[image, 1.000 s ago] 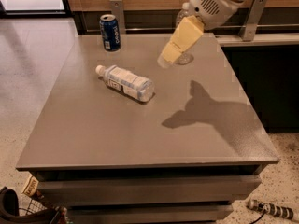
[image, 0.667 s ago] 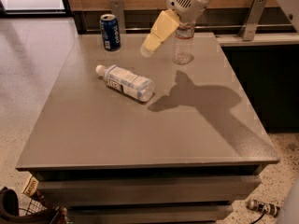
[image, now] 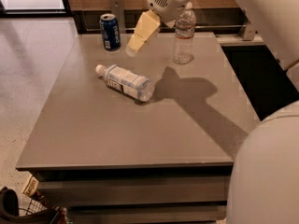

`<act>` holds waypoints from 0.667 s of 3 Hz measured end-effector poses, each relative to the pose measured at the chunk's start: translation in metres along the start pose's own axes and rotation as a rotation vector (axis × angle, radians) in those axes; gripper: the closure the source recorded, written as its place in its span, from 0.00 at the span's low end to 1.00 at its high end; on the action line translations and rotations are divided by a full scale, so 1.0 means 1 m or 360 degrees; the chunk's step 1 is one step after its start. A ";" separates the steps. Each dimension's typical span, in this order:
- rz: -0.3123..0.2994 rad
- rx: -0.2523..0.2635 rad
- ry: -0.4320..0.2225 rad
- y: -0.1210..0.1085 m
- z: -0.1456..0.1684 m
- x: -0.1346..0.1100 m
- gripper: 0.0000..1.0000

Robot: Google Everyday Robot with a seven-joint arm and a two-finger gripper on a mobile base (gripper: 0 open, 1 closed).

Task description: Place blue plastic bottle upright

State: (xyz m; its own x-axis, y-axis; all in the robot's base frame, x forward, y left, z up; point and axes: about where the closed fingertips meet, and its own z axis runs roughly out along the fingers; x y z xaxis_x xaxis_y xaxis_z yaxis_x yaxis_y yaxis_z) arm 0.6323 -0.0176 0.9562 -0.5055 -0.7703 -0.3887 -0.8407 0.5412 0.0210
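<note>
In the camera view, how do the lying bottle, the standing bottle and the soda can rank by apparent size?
Largest: blue plastic bottle and tall clear bottle, alike, the tall one farther back, so unranked.
Smallest: soda can.
The gripper hovers between can and tall bottle.

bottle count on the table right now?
2. The blue plastic bottle lies on its side on the table, left of middle; a taller clear bottle stands upright near the back edge, right of the gripper, which hangs above the table. None seem hidden.
</note>
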 end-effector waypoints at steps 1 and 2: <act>0.0098 0.0059 0.0241 0.016 0.020 0.012 0.00; 0.0132 0.0096 0.0328 0.021 0.030 0.017 0.00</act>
State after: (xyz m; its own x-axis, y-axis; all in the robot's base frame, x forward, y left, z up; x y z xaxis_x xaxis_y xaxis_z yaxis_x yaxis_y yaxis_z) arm 0.6121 -0.0094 0.9225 -0.6065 -0.7716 -0.1916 -0.7846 0.6198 -0.0126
